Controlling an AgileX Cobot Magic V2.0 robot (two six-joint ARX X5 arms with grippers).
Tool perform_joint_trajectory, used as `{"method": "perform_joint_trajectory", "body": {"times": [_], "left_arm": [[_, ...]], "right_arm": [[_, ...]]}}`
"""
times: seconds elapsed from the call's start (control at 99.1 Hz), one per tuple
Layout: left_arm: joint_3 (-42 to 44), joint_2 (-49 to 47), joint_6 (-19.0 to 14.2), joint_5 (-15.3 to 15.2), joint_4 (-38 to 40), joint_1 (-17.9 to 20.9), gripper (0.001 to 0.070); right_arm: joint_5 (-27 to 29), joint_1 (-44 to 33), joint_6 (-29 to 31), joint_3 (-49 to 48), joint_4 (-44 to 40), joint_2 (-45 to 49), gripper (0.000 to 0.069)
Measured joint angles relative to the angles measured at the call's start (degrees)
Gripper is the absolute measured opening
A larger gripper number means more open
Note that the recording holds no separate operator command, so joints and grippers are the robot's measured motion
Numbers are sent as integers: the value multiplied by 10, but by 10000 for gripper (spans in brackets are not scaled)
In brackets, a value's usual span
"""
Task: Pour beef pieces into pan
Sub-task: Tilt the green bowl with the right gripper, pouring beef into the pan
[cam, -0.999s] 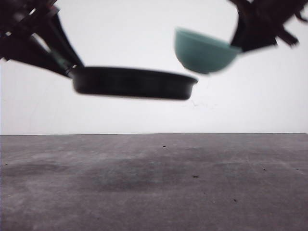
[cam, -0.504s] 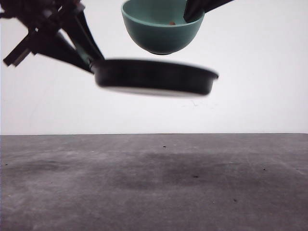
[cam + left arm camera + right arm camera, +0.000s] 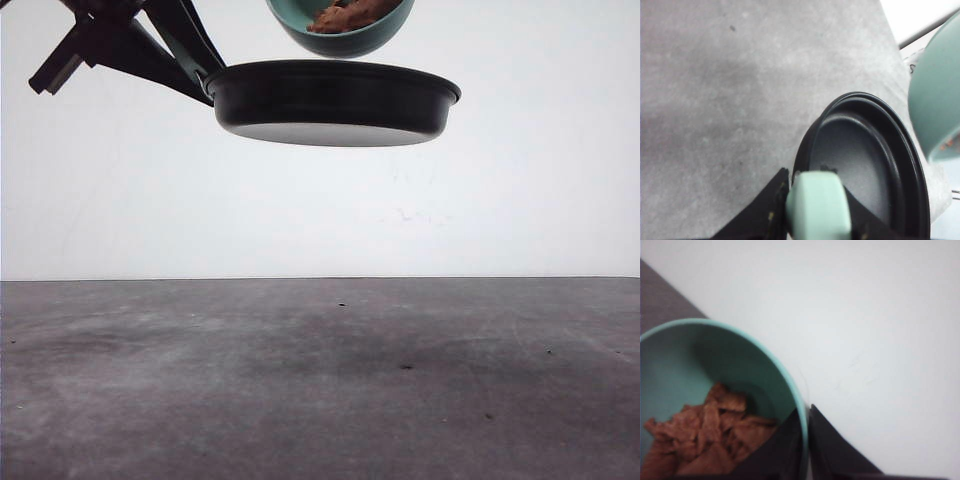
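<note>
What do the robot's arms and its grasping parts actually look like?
The left end effector has flat, black, wedge-shaped fingers with angular edges. The right end effector shows the same matte black, tapering fingers. In the front view the left arm is a cluster of dark, angular struts. No markings are legible.

The pan (image 3: pixel 335 95) is black, paler grey on its underside, with a mint-green handle (image 3: pixel 818 206). Above it, the bowl (image 3: pixel 342 25) is teal, and the beef pieces (image 3: pixel 710 437) inside are reddish-brown. The bench (image 3: pixel 320 380) is mottled dark grey with small dark specks, and the wall (image 3: pixel 520 180) behind is plain white. Both pincers look black.
</note>
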Motion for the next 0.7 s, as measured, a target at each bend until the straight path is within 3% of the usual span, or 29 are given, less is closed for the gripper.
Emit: {"method": "perform_joint_trajectory", "body": {"times": [0.313,0.454,0.696], "left_arm": [[32,0,-3,6,-5,5,58],[32,0,-7,14,-6,6,58],[32,0,-9,20,-6,6,58]], "right_arm": [[-10,2,-170,0,80,0,10],[-45,9,-236,0,131,0,10],[-68,9,-295,0,148,0,10]]}}
